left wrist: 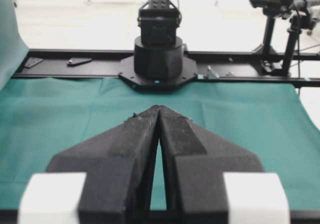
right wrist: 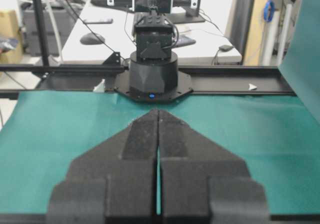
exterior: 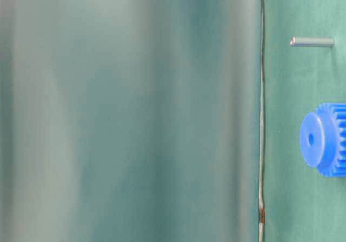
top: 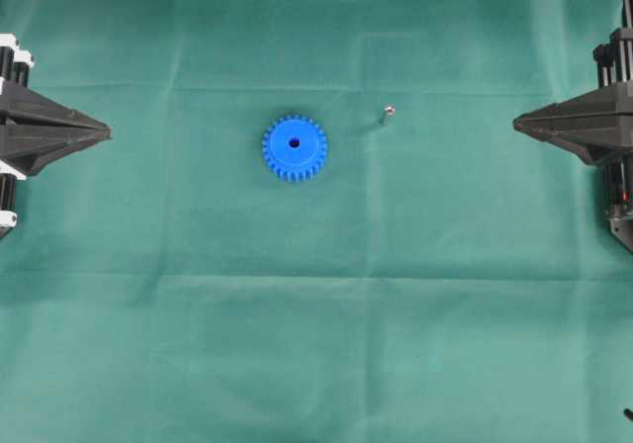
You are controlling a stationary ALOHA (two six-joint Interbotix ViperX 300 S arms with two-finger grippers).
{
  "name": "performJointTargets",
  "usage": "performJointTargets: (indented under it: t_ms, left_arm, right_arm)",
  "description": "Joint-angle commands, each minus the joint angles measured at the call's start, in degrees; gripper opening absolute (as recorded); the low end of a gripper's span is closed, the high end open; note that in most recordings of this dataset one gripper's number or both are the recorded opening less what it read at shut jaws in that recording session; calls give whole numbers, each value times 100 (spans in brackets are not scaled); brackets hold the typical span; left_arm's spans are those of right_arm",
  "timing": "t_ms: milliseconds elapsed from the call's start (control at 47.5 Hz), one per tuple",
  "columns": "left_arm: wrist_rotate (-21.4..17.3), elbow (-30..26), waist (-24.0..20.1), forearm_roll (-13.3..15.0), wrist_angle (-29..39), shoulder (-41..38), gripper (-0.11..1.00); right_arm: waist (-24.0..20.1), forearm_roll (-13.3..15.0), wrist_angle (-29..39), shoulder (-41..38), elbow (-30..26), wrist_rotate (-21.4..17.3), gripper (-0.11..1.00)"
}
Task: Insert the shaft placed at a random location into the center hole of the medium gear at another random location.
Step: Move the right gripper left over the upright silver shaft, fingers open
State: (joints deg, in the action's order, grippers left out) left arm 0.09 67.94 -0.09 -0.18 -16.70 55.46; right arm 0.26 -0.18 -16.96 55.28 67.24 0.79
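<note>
Shaft [top: 386, 114]: thin silver-grey pin, standing on green cloth [top: 316, 344] right of centre in overhead view, shiny round end up; seen side-on in table-level view [exterior: 312, 41]. Untouched, well apart from both arms.

Medium gear [top: 295, 147]: bright blue toothed wheel, flat on cloth near centre, raised hub uppermost [exterior: 319, 139]. Near shaft, not touching.

Center hole [top: 294, 142]: small dark round opening at hub middle, unobstructed, facing up; also visible in table-level view [exterior: 311, 139].

Left gripper [top: 103, 131]: parked at left edge of overhead view, tips pressed together, nothing between them; wrist view confirms pads meeting at tip [left wrist: 159, 109].

Right gripper [top: 518, 122]: parked at right edge, likewise closed and empty; wrist view shows tips joined [right wrist: 157, 112]. Nearer of the two to shaft.

Step in hand, by judgement: none begun; pick-up of shaft pending, insertion wholly outstanding.

Next move, by judgement: opening of right-hand pincer, travel inward to shaft, descent astride it, narrow grasp on upper part leaving lower end free. Slender upright pin likely to topple or roll if nudged by one finger first; centred approach called for. Thereafter: carry over gear, vertical alignment with hole, slow lowering. Left arm available to steady gear against sliding on cloth.
</note>
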Motion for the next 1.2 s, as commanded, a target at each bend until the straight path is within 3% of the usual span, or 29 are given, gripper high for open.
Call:
performJointTargets:
  t_ms: [0, 400, 674, 801, 948, 1032, 1180]
  left_arm:
    - [18, -220, 26, -70, 132, -62, 0]
    - [26, -229, 26, -79, 185, -9, 0]
    - [35, -229, 26, -70, 176, -9, 0]
    - [35, -229, 26, -79, 176, -9, 0]
    - [35, -220, 26, -70, 176, -9, 0]
    - [35, -229, 26, -70, 176, -9, 0]
    - [35, -220, 26, -70, 185, -9, 0]
  right_arm:
    - [0, 44, 0, -44, -62, 35, 1]
    - [255, -26, 132, -229, -62, -26, 1]
    - [747, -167, 26, -1037, -9, -35, 3]
    - [835, -167, -255, -1608, -18, -35, 26]
    - [1011, -202, -448, -2364, -132, -35, 70]
    - [1125, -202, -554, -2892, -229, -35, 90]
    - [1283, -211, -756, -3674, -422, -35, 87]
